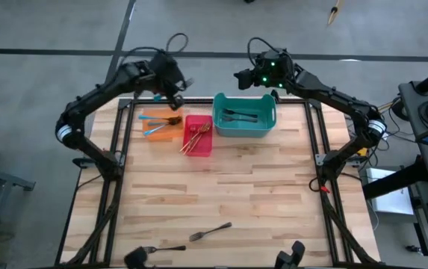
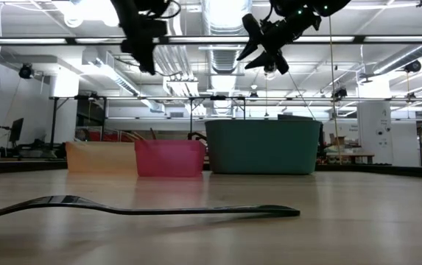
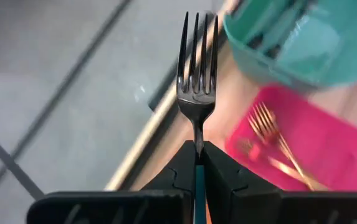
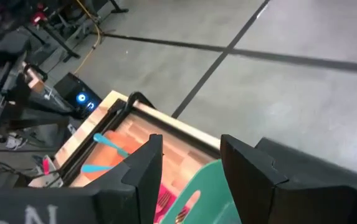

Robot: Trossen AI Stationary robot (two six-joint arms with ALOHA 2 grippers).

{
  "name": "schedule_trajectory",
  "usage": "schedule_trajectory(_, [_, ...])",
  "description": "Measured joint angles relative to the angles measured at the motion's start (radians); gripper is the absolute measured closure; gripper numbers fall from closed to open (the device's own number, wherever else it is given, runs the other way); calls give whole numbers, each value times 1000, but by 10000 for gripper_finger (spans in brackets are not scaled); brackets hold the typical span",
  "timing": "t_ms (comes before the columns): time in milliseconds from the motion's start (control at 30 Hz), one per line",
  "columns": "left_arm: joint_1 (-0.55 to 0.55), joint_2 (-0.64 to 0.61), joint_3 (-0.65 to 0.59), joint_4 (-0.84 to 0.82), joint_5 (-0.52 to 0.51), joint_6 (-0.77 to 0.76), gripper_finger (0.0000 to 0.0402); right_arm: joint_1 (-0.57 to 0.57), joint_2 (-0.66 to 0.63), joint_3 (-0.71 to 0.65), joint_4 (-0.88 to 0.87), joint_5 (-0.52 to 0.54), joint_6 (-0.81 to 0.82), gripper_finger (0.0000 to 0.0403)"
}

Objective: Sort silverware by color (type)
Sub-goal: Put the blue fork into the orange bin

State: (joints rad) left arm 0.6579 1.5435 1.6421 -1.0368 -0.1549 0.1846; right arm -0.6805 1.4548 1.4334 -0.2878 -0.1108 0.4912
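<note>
- Evidently, the left tool (image 3: pixel 197 163) is clamped on a dark fork (image 3: pixel 197 68) above the table's far edge, by the orange bin (image 1: pixel 161 125) (probably awaiting sorting).
- The right tool (image 4: pixel 190 163), fingers apart, hovers over the teal bin (image 1: pixel 245 125); two forks (image 1: pixel 191 239) lie near the front edge.

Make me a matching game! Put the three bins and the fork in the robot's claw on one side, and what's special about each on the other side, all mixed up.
Things:
1. teal bin
2. red bin
3. orange bin
4. fork with blue handle

What goes with it:
A. holds gold forks
B. held by the shut left gripper, prongs pointing away from it
C. holds dark grey forks
D. holds forks with blue handles

Pairs: 1-C, 2-A, 3-D, 4-B
</note>
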Motion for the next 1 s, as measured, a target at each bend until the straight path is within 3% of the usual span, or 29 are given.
schedule_trajectory(133, [66,-38,0,-125,66,6,401,-2,0,12,-4,1,-24,250])
schedule_trajectory(433, [101,-26,-29,-346,65,52,401,-1,0,14,-15,0,-59,250])
schedule_trajectory(700, [106,2,-170,-339,56,63,401,-1,0,14,-51,6,-94,250])
schedule_trajectory(1000, [107,81,-348,-156,59,76,402,-1,0,14,-53,8,-99,251])
